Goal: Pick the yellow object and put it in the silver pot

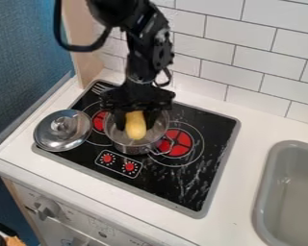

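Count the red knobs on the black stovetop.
2: one red knob nearer the lid, the other knob farther right, both in front of the silver pot.

Toy-kitchen setting, identified by a black stove top [208, 139] with red burner rings, set in a white counter [247, 126]. A grey sink basin [291, 197] lay at the right; white brick-pattern tiles [237, 41] lined the wall, and knobs [47, 208] marked the cabinet front.
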Robot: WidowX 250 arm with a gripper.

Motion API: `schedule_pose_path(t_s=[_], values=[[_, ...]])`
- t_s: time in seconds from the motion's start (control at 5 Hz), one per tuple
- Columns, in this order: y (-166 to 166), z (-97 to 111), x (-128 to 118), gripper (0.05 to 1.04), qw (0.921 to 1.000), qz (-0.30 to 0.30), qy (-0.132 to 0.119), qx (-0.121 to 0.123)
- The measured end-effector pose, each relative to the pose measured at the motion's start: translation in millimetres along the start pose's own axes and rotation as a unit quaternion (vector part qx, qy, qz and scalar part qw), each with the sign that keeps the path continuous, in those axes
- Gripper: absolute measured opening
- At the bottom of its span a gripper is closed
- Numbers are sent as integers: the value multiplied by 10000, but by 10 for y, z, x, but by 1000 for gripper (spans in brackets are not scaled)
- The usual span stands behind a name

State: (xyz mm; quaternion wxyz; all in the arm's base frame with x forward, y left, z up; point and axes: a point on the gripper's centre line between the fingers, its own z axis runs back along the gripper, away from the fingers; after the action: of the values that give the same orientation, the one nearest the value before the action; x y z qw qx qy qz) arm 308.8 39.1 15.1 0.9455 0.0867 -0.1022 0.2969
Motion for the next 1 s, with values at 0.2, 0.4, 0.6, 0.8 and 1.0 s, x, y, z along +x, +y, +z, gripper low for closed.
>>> schedule_pose_path(t_s=[0.2, 0.4, 0.6, 0.8, 1.0], values=[[-7, -7, 11, 663, 9996, -294, -46, -22], [54, 6, -62, 938, 9987, -370, 47, -343], [105, 72, -51, 1004, 9984, -500, 66, -240], [83, 331, 43, 1000, 9967, -711, -51, -394], [27, 520, 124, 1000, 9947, -916, -128, -459]])
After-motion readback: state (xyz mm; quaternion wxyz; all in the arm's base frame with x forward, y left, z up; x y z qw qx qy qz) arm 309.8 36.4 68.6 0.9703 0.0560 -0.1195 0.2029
